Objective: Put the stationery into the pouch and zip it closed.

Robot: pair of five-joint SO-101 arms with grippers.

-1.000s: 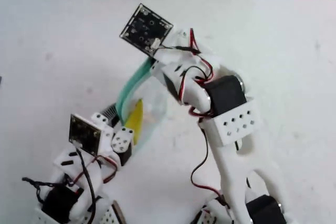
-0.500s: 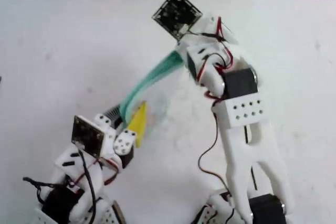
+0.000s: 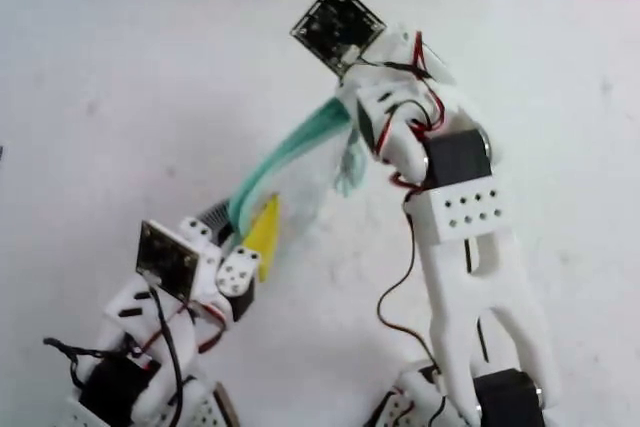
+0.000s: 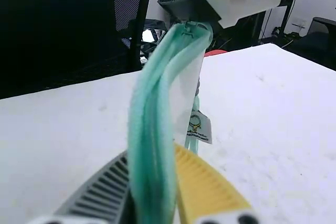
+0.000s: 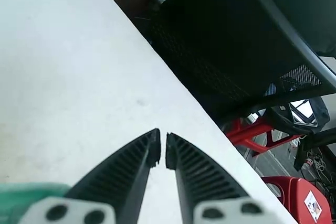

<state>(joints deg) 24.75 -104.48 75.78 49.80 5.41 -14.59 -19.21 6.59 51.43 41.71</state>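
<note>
Plainly, the pouch (image 3: pixel 288 159) is off the table (image 3: pixel 120 77), stretched in a slanting line between the two grippers. It is made of clear, glossy film with a soft teal fabric band along its zip edge.

The left gripper (image 4: pixel 152 153) is clamped on the near end of that band. Its yellow finger (image 4: pixel 205 187) and its grey finger (image 4: pixel 100 195), both ribbed plastic, press the teal edge from either side.

The right gripper (image 3: pixel 350 127) holds the far, higher end. In its own wrist view its black ribbed fingers (image 5: pixel 126 166) are drawn together, with a thin slit between the tips. The left wrist view shows the pouch's end and a small teal zip pull (image 4: pixel 191 26) caught right at it. A short teal strand (image 3: pixel 348 169) dangles from the pouch just below this gripper.

As for writing, a small white tag (image 4: pixel 197 124) hangs against the clear film. It bears a green and yellow emblem and a few lines of print, too small for us to read. In the room behind, a red object has a white sticker (image 5: pixel 313 204) that we cannot read either.

We see the table as white and matte, with faint grey specks. Black mesh chairs (image 5: pixel 236 51) stand beyond its far edge, near a red frame (image 5: pixel 252 129).
</note>
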